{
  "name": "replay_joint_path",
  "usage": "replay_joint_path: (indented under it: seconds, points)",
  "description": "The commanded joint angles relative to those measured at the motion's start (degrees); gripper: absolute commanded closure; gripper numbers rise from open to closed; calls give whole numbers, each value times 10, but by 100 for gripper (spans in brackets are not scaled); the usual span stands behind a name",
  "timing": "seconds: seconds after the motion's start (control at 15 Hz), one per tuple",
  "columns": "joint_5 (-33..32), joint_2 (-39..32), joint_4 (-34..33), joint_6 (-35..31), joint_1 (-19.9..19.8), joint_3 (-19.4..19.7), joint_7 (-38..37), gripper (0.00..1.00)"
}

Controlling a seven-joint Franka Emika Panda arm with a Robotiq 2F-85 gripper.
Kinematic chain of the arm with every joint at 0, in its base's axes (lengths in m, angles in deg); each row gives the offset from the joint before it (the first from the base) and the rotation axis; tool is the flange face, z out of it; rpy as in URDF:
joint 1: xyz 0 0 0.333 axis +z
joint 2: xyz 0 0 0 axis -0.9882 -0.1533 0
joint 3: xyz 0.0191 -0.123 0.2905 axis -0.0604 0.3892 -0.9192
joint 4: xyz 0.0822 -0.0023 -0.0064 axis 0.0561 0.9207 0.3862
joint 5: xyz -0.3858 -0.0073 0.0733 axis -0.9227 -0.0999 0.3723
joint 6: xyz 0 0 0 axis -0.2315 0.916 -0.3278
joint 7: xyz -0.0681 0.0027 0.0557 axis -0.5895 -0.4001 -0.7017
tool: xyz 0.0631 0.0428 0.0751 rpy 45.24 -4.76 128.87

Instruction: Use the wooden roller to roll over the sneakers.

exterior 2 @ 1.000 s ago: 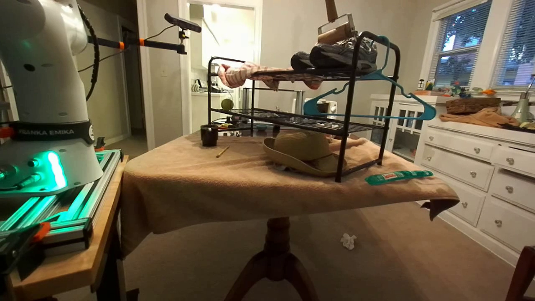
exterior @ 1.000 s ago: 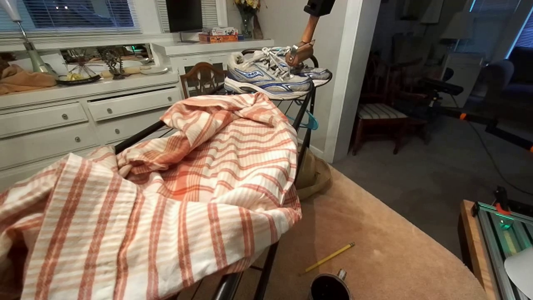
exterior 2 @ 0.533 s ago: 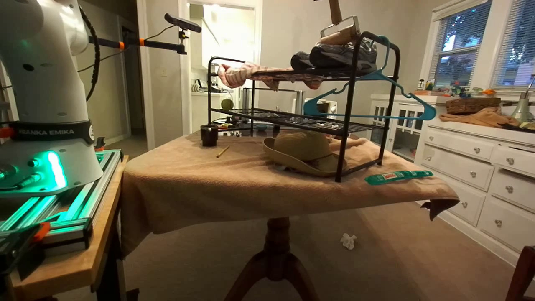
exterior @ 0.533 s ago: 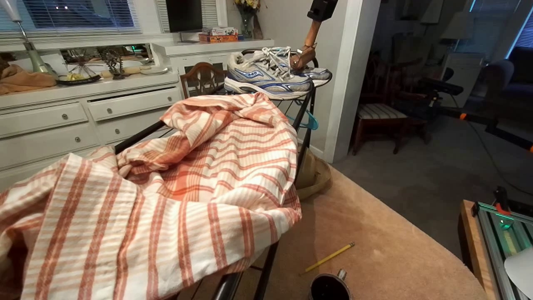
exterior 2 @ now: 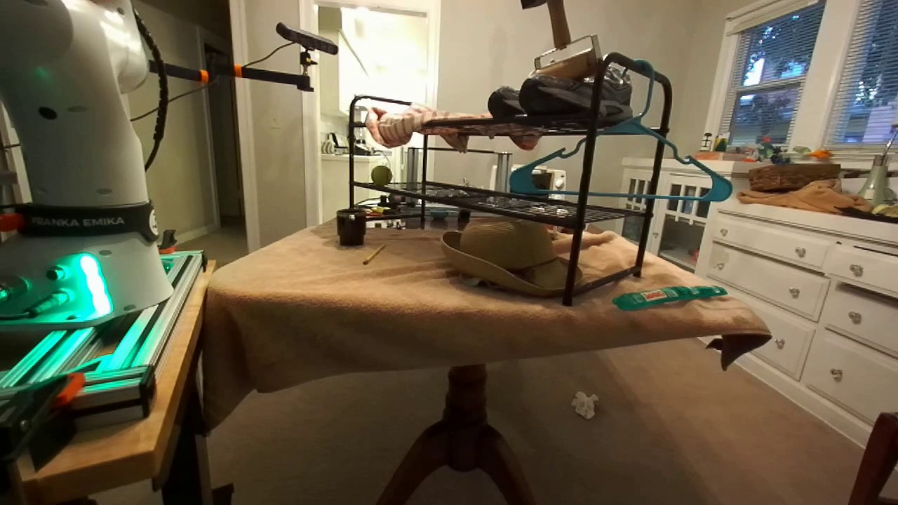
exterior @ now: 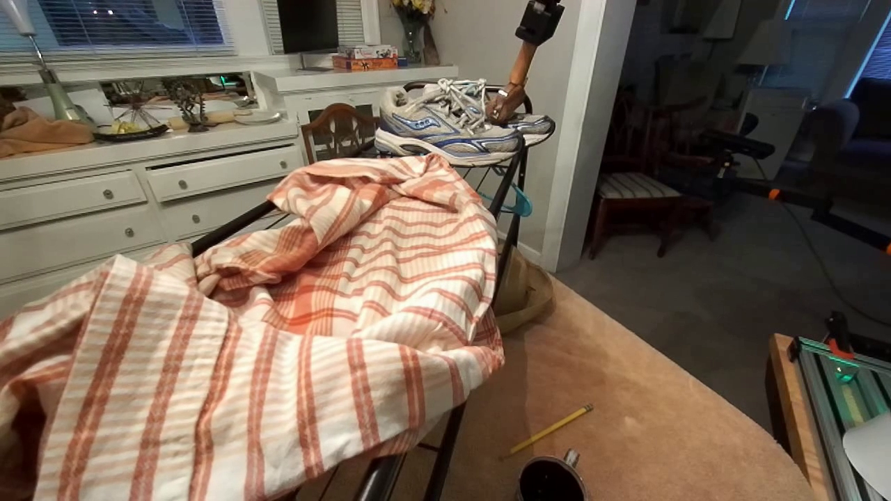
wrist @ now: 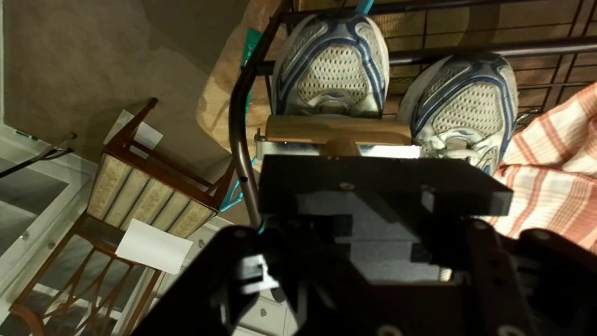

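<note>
smooth wd. roller (wrist: 298, 129), mesh sneakers (wrist: 333, 72), mtl. rack (exterior 2: 586, 168)

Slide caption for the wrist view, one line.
Wrist view: wooden roller held crosswise over one sneaker, the other sneaker alongside, striped cloth at the picture's right edge.

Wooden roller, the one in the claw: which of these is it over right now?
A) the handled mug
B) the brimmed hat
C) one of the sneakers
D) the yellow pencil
C, since the wrist view shows the wooden roller spanning the width of one sneaker, with one end reaching toward the other sneaker.
</note>
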Motion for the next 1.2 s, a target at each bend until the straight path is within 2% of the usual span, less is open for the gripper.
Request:
replay_joint_path:
  seconds: [0.0,0.33,0.53,1.13]
  points:
    - [2,9,4,45,-6,0,24,65]
    - [-12,17,2,83,-9,1,33,65]
    - [-11,11,2,80,-8,0,31,65]
    - [32,5,32,-36,-3,-9,11,65]
